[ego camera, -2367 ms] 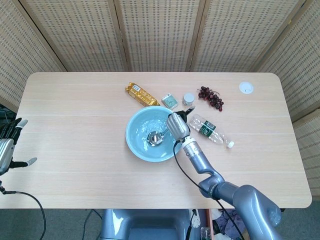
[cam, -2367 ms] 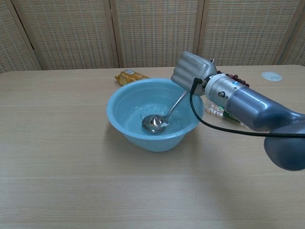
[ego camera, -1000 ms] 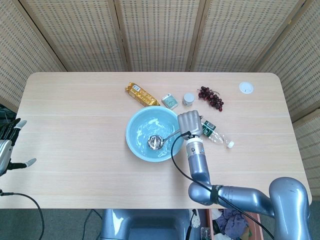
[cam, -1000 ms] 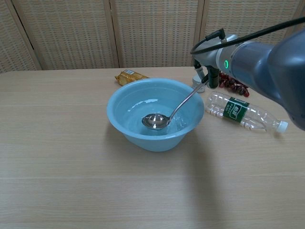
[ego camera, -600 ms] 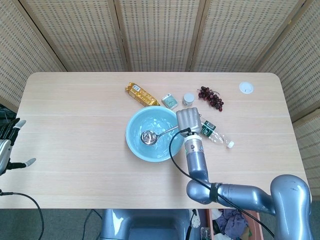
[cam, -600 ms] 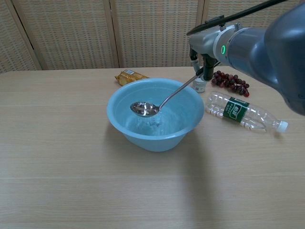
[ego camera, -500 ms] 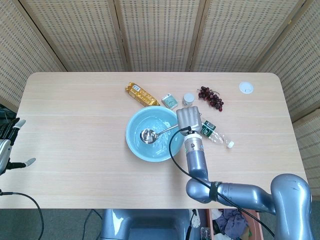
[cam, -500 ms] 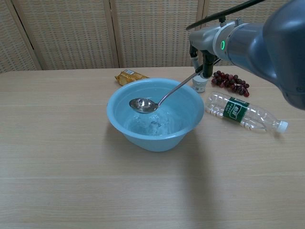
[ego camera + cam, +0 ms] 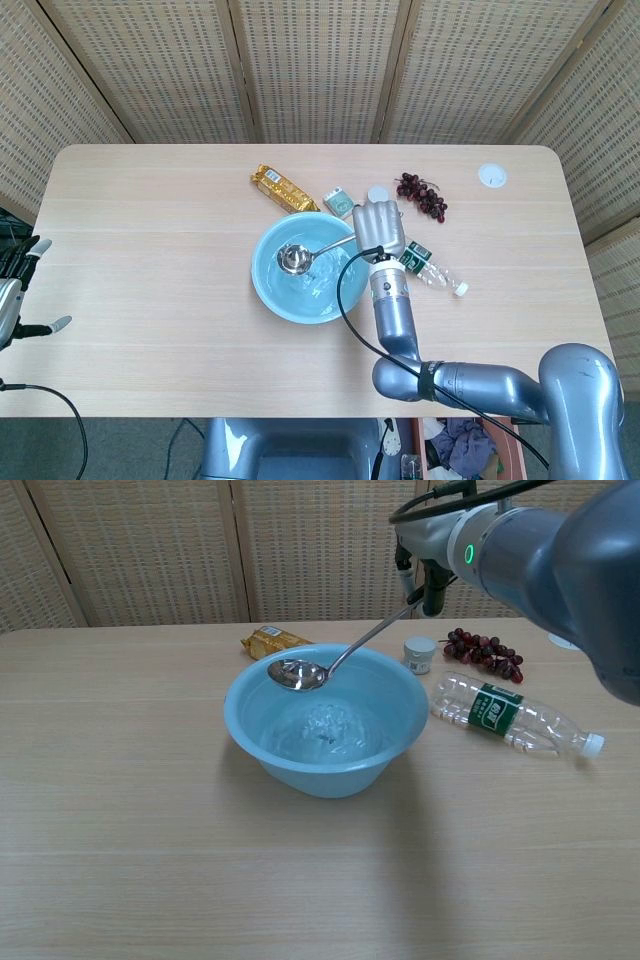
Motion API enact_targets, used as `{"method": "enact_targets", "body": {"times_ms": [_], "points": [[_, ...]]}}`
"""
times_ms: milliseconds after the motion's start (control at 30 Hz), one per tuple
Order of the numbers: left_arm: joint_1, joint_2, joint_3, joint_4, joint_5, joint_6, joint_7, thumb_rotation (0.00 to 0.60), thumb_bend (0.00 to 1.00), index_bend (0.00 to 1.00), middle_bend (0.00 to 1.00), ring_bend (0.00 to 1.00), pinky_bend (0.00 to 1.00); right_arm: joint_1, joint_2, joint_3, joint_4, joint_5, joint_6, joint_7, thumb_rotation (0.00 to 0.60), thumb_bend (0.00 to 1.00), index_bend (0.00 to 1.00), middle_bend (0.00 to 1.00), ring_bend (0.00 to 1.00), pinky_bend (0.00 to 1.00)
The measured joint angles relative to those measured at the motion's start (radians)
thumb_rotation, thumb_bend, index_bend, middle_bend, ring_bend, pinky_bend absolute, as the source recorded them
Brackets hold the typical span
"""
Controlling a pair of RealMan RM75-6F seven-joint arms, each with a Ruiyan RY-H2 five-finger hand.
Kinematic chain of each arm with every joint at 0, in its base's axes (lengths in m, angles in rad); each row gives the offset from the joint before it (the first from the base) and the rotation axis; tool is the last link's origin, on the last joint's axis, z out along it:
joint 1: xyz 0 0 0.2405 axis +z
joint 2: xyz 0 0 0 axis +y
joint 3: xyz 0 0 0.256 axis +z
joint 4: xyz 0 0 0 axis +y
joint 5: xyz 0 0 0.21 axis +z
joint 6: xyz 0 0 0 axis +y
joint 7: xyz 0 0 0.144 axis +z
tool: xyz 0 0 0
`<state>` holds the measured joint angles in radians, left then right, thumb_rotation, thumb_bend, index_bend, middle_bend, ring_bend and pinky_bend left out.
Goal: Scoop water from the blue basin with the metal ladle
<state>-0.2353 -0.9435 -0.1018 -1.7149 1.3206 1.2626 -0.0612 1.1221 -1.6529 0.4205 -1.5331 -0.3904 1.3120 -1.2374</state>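
Note:
The blue basin [image 9: 268, 285] [image 9: 250, 728] stands mid-table with rippling water in it. My right hand [image 9: 379, 230] grips the far end of the metal ladle's handle above the basin's right rim. The ladle [image 9: 293, 259] [image 9: 297, 674] hangs in the air with its bowl over the basin's left half, above rim height, holding water. In the chest view the right hand, wrist and forearm [image 9: 470, 545] show, at the top right. My left hand [image 9: 18, 290] hovers open off the table's left edge.
Behind the basin lie a gold snack packet [image 9: 281, 188] [image 9: 268, 640], a small green box [image 9: 339, 203] and a small white jar [image 9: 420, 654]. Dark grapes [image 9: 421, 194] [image 9: 485, 652] and a lying plastic bottle [image 9: 432, 265] [image 9: 510, 716] are to the right. A white disc [image 9: 491, 176] sits far right.
The right hand has lifted the ladle out of the water, from the basin's bottom to above its rim, and carried the bowl leftward. The water now ripples. The left hand stays put.

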Motion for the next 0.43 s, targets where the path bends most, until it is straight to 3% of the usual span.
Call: {"method": "enact_targets", "body": {"times_ms": [433], "points": [[0.001, 0.000, 0.000, -0.003, 0.001, 0.003, 0.004, 0.600, 0.00, 0.00, 0.00, 0.00, 0.00, -0.002, 0.008, -0.051, 0.031, -0.098, 0.040, 0.036, 0.600, 0.94, 0.86, 1.00, 0.99, 1.00]]}}
